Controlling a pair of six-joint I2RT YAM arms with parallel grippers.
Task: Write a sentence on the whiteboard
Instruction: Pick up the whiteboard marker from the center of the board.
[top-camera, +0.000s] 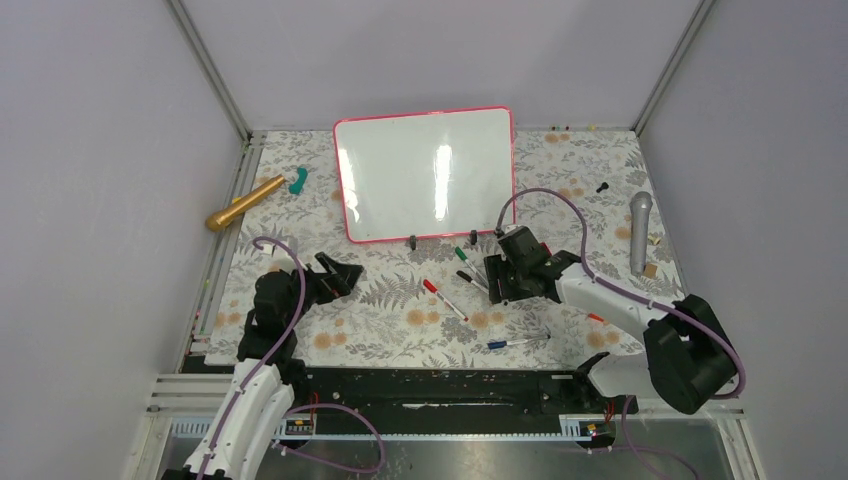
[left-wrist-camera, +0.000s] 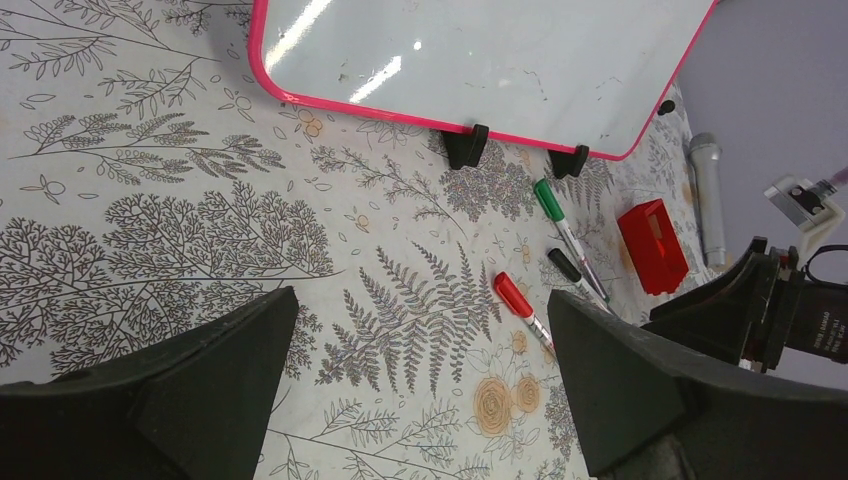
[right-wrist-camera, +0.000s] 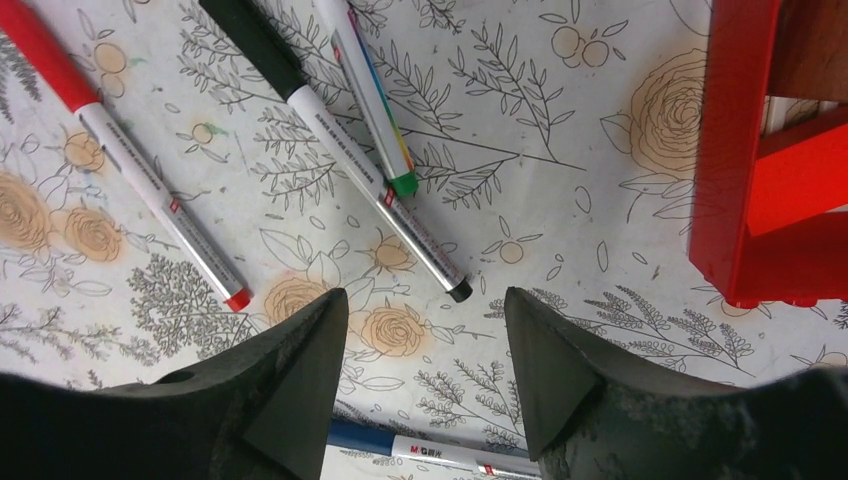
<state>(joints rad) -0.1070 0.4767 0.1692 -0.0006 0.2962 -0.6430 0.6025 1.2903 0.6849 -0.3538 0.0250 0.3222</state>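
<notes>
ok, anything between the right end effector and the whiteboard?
Nothing tall. The open right end effector hovers just off the whiteboard's near edge. Only the green marker and black marker lie flat between them, and a black clip sticks out from that edge. A path above them looks clear.

A counter covered in a leaf-and-flower print carries loose items. At the far left lies a gold microphone, with a teal curved piece just beside its upper end. A silver microphone lies well apart at the right. Near the middle, a red-capped marker, a black-capped marker and a green-capped marker lie slanted, the last two just beside each other. A blue marker lies nearer the front edge. A red box sits right of the markers.
</notes>
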